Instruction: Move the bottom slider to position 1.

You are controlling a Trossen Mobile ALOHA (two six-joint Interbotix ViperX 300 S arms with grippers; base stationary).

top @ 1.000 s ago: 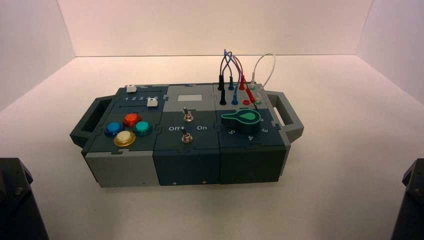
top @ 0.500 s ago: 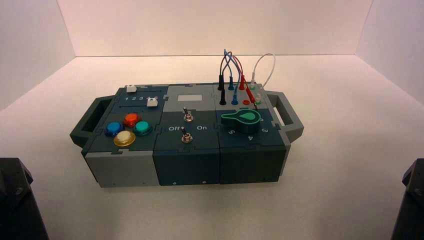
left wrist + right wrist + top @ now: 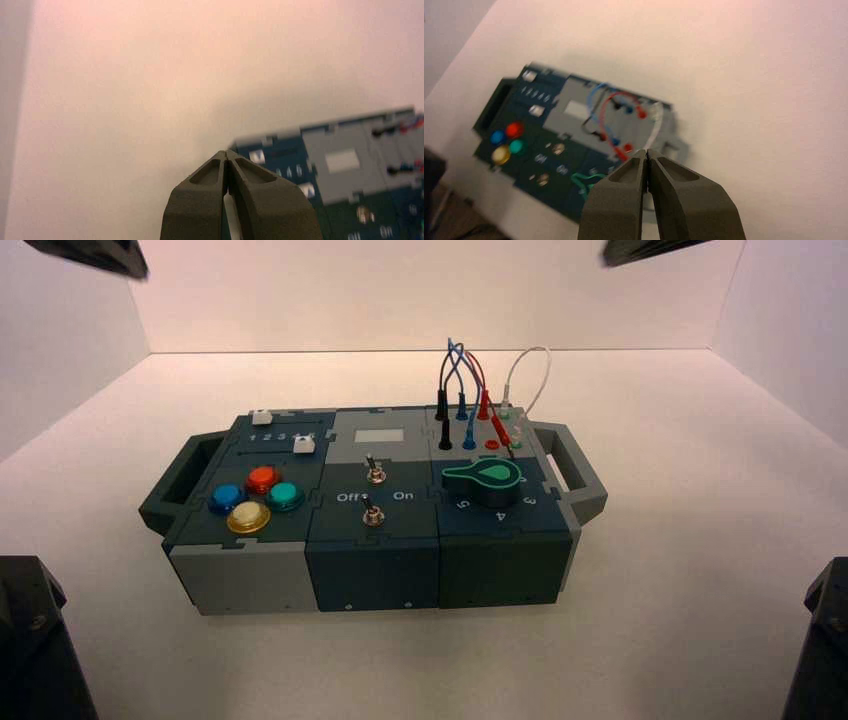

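Closing finger to finger, with nothing held, the dark two-fingered left hand (image 3: 226, 152) and the matching right hand (image 3: 647, 151) are raised clear of the box (image 3: 372, 575). Their meeting tips show best in the wrist views; the high view has them just as dark parts at its upper left and upper right edges. The bottom slider, a small white square plastic knob (image 3: 304, 446), lies on the box's left panel, the nearer of two white knobs, untouched. The high view and right wrist view include the coloured round buttons (image 3: 264, 480), which the left wrist view does not. The knob has no evident long axis or pointing end; its slot (image 3: 262, 453) runs left to right, alongside the white printed digit 1 (image 3: 253, 438) and its row.
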